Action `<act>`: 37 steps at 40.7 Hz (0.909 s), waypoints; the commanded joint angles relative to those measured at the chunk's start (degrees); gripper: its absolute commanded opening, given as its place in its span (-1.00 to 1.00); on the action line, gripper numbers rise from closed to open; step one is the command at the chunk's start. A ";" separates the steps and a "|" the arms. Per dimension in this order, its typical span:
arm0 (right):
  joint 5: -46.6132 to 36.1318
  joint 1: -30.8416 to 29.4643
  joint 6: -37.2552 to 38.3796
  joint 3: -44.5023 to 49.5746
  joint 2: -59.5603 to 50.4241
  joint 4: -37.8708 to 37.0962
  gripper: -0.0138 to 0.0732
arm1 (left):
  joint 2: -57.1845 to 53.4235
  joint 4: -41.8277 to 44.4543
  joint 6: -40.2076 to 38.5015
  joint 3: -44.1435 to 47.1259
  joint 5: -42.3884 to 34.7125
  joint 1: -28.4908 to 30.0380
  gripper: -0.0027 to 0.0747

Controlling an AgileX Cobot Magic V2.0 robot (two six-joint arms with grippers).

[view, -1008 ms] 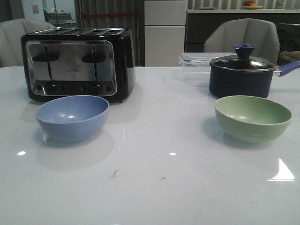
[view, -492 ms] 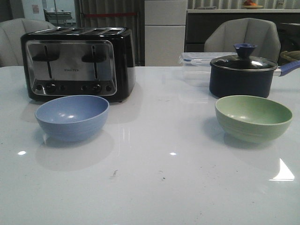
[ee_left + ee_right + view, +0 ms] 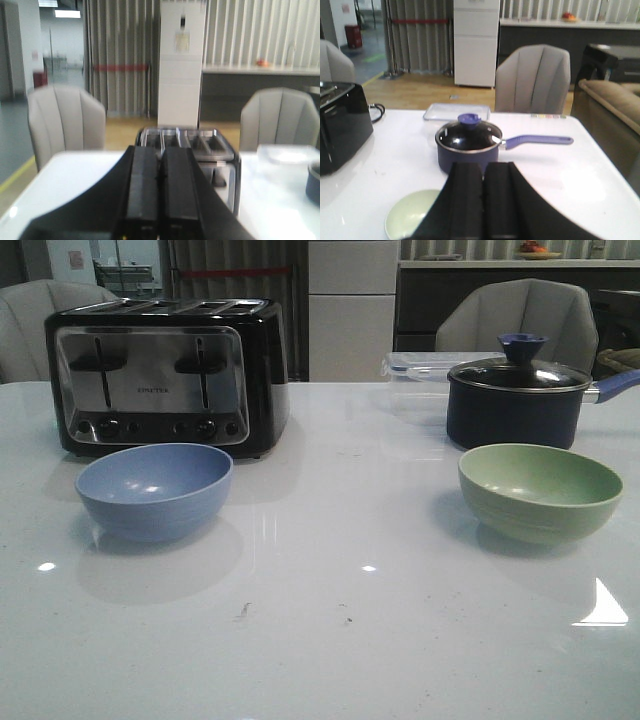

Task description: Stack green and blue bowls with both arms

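The periwinkle blue bowl sits on the white table at the left, in front of the toaster. The pale green bowl sits at the right, in front of the navy pot; part of it shows in the right wrist view, partly behind the fingers. Neither arm shows in the front view. My left gripper is shut and empty, raised and facing the toaster. My right gripper is shut and empty, raised and facing the navy pot.
A black and steel toaster stands at the back left. A dark navy pot with a glass lid and a blue handle stands at the back right, a clear plastic box behind it. Chairs stand beyond the table.
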 commanded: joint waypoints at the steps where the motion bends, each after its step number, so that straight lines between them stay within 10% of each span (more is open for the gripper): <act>1: 1.08 -0.35 -0.38 -4.25 5.92 -0.11 -0.56 | 5.36 0.00 -0.18 -3.78 2.24 0.03 -0.69; 24: 14.01 -0.35 -0.38 -4.38 26.81 -0.11 -0.52 | 18.70 -0.59 -0.18 -2.81 9.46 0.03 -0.68; 37: 13.34 -0.35 -0.38 -4.38 34.10 -0.11 0.67 | 19.83 -0.49 0.21 -2.81 9.29 0.03 0.38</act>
